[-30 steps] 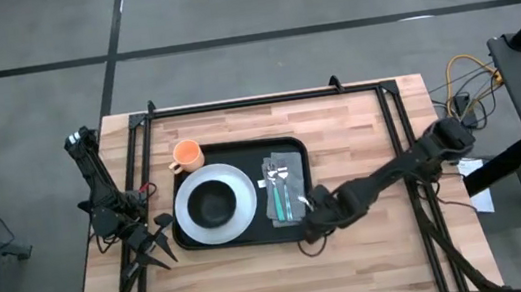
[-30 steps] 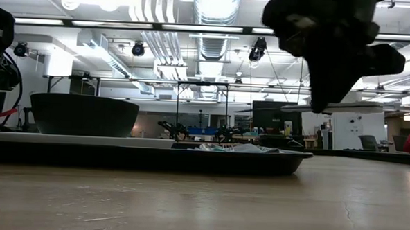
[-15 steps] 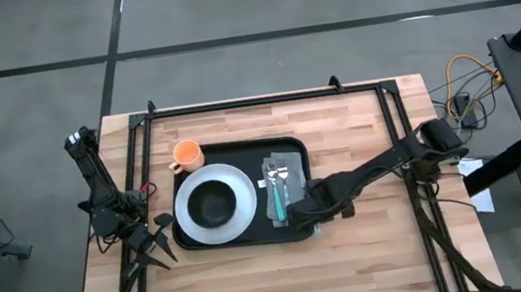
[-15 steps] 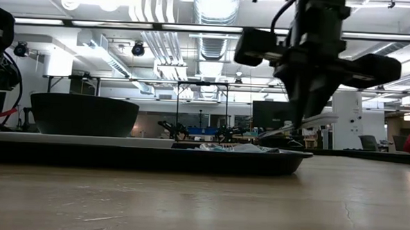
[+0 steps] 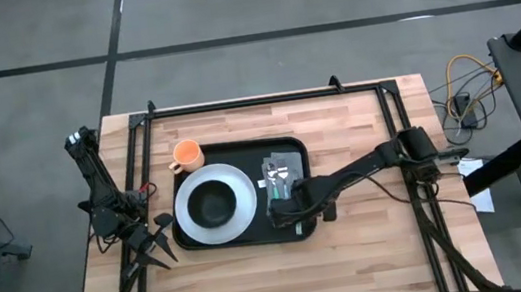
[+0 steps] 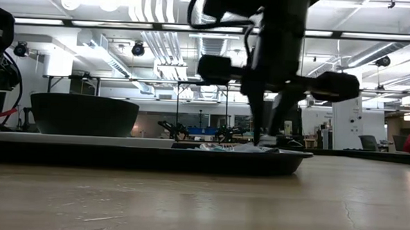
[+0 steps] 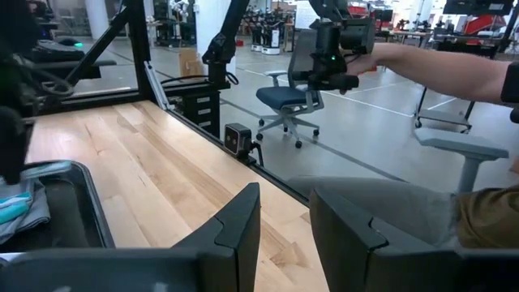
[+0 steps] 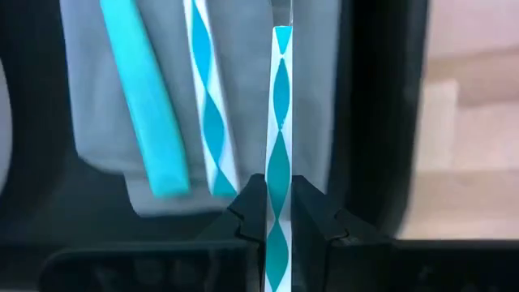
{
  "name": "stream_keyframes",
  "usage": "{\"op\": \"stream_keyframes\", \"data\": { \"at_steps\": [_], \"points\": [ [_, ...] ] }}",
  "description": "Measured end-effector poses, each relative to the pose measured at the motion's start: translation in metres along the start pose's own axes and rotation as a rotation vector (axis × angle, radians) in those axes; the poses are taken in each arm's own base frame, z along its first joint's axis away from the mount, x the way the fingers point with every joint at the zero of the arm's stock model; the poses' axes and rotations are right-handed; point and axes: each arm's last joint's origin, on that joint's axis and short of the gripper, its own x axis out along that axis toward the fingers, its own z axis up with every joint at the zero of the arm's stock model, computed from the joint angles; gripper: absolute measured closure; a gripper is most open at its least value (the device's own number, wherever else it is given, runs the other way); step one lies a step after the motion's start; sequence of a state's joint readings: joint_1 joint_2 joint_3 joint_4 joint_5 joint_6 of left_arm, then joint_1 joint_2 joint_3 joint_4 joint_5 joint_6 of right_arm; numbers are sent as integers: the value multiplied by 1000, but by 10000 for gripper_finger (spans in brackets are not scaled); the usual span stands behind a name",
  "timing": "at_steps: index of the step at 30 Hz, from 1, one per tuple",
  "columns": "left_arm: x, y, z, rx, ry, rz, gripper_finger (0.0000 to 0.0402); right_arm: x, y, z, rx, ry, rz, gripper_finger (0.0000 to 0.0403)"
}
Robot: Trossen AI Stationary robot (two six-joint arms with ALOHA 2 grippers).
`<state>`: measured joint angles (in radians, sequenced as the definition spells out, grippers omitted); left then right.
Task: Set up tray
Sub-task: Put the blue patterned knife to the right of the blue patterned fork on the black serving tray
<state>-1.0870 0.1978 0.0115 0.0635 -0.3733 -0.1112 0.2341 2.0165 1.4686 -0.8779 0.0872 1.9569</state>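
The black tray (image 5: 297,145) lies mid-table and shows edge-on in the low view as the tray (image 6: 141,157). On it rest a white plate (image 5: 184,191) with a black bowl (image 5: 213,205) and, at its right end, a grey napkin (image 5: 288,156) with two teal-handled utensils (image 8: 146,113). My right gripper (image 5: 284,206) is over the napkin's near end, shut on a third utensil (image 8: 280,105) with a teal-and-white twisted handle. My left gripper (image 5: 157,240) waits open at the table's left edge. My right gripper (image 8: 278,219) pinches the twisted handle (image 8: 278,174) between its two fingers (image 8: 253,207), which lie across it. It comes at it from above, pointing down at the tray (image 6: 263,135). The handle runs forward over the napkin's (image 8: 243,81) right edge. Whether it touches the napkin, I cannot tell.
An orange cup (image 5: 185,156) stands at the tray's far left corner. Bare wood lies to the right of the tray and along the table's near side. Black frame rails run along the table's far, left and right sides. A person's arm (image 7: 454,69) shows beyond the table in the left wrist view.
My right gripper has moved toward the table's left, from beside the tray's near right corner to over the napkin. It has come down and tipped to point down, carrying the utensil with it. The left arm has kept still.
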Motion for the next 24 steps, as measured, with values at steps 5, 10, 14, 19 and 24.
{"op": "stream_keyframes", "data": {
  "at_steps": [5, 10, 14, 19, 24],
  "points": [
    [0, 0, 0, 0, 0, -1, 311, 0, 10, 12, -4, -85, 39, 379],
    [0, 0, 0, 0, -1, 0, 311, 2, 13, 24, -18, -112, 30, 379],
    [0, 0, 0, 0, 0, 0, 311, 3, 14, 31, -50, -117, 22, 379],
    [0, 0, 0, 0, 0, -1, 311, 5, 14, 40, -92, -127, -6, 379],
    [0, 0, 0, 0, 0, 0, 311, 5, 10, 41, -117, -127, -42, 379]
  ]
}}
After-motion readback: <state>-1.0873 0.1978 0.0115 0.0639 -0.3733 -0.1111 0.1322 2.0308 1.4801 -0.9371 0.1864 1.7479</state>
